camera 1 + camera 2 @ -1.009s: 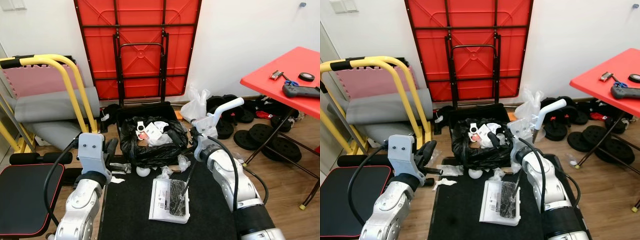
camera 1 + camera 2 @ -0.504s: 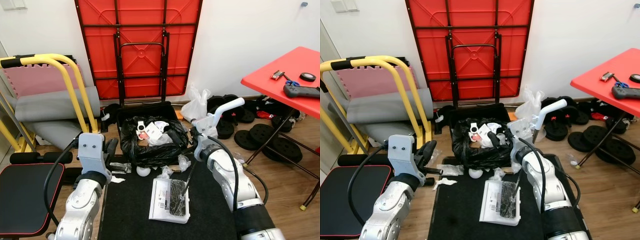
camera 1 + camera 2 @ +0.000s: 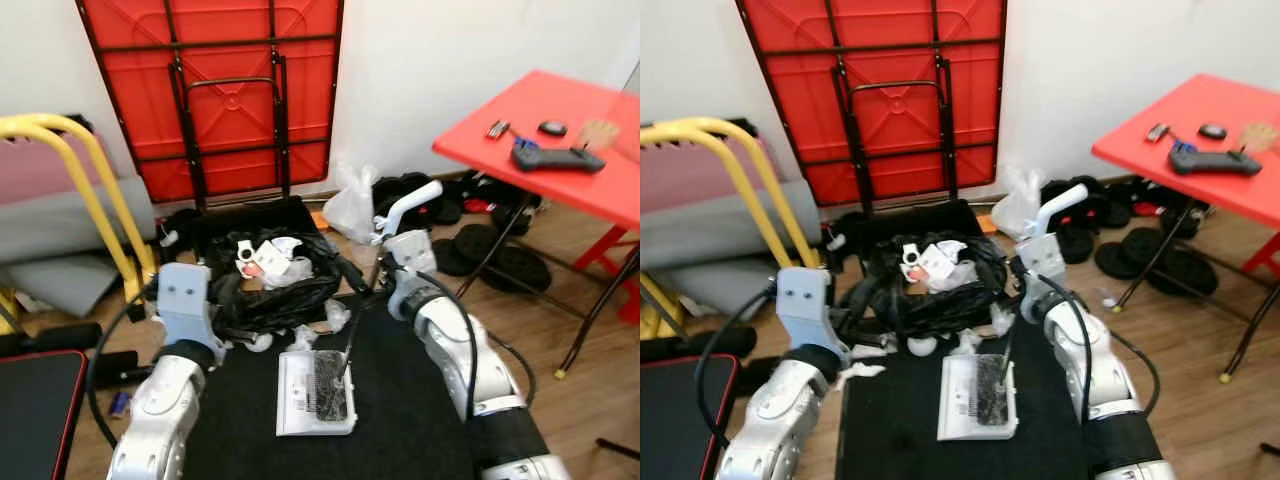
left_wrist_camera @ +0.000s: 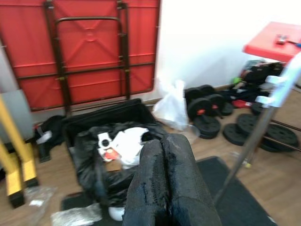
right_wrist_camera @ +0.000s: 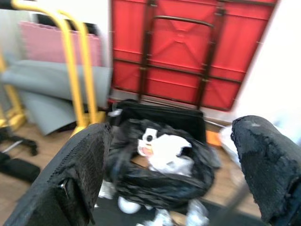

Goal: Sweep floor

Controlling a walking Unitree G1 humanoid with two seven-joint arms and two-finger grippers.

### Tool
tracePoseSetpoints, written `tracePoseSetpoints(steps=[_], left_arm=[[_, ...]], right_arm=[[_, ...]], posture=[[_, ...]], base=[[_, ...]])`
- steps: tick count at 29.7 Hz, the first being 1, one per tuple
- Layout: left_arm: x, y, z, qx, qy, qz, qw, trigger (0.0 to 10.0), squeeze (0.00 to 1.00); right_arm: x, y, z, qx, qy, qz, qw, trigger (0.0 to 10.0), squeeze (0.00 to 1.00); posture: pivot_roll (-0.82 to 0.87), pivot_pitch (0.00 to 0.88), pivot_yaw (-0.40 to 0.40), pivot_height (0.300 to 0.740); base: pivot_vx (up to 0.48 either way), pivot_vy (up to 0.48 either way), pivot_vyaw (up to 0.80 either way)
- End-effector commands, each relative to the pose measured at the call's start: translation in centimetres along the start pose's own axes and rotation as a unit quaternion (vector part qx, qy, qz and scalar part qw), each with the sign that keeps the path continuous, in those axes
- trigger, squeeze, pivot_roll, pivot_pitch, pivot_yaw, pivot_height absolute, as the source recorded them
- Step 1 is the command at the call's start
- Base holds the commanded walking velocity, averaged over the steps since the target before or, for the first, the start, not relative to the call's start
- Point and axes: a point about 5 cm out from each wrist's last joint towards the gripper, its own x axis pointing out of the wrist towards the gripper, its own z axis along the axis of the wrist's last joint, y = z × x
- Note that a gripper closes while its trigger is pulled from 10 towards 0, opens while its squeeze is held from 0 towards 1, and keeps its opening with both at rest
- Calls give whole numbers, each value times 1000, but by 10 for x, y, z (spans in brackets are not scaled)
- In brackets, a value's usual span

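A white dustpan [image 3: 315, 393] with a dark brush [image 3: 328, 385] lying in it is seen on the black mat [image 3: 400, 430], just below and beside the right gripper [image 5: 169, 155]. A thin handle [image 3: 352, 335] rises from the pan toward that gripper. In the right wrist view the two fingers [image 5: 80, 165] are spread wide apart with nothing between them, so the handle is not judged to be clamped; whether it leans on the arm cannot be told. The left gripper [image 4: 164, 183] is closed, its fingers pressed together and holding nothing, and is raised on the far side of the pan from the right one.

Ahead of both grippers a black bin bag [image 3: 265, 295] full of rubbish is set, with crumpled scraps [image 3: 300, 340] scattered between it and the pan. A white ball [image 3: 921, 346] is seen at the bag's foot.

Several risks are judged from this. With the right fingers open, the handle could be knocked and the pan tipped, so that its load is spilled back onto the mat. The bag could be dragged over by a low sweep of either arm. The scraps are light and could be pushed under the bag rather than gathered. A red table [image 3: 560, 170] stands close outside the right arm, and its leg [image 3: 595, 310] could be struck if the body is turned.
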Motion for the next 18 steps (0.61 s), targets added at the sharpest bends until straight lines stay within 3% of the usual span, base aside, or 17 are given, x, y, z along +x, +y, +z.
tracePoseSetpoints(steps=[1,4,10,15,18], left_arm=[[-1,0,0,2,-1,-2,1000,10000,0],[-1,0,0,1,-2,-2,1000,10000,0],[-1,0,0,1,-2,-3,1000,10000,0],[-1,0,0,2,-4,-4,1000,10000,0],[-1,0,1,3,-5,-5,1000,10000,0]], right_arm=[[1,4,10,-15,-25,17,999,10000,0],[2,6,15,-15,-37,26,999,10000,0],[2,9,18,-16,-43,38,998,10000,0],[2,12,22,-20,-54,47,997,10000,0],[2,13,24,-18,-58,51,997,10000,0]], posture=[[-132,0,-33,740],[-133,0,-33,740],[-133,0,-33,740],[-133,0,-32,740],[-133,0,-32,740]], base=[[0,0,0],[0,0,0],[0,0,-764],[247,0,-222],[257,0,-800]])
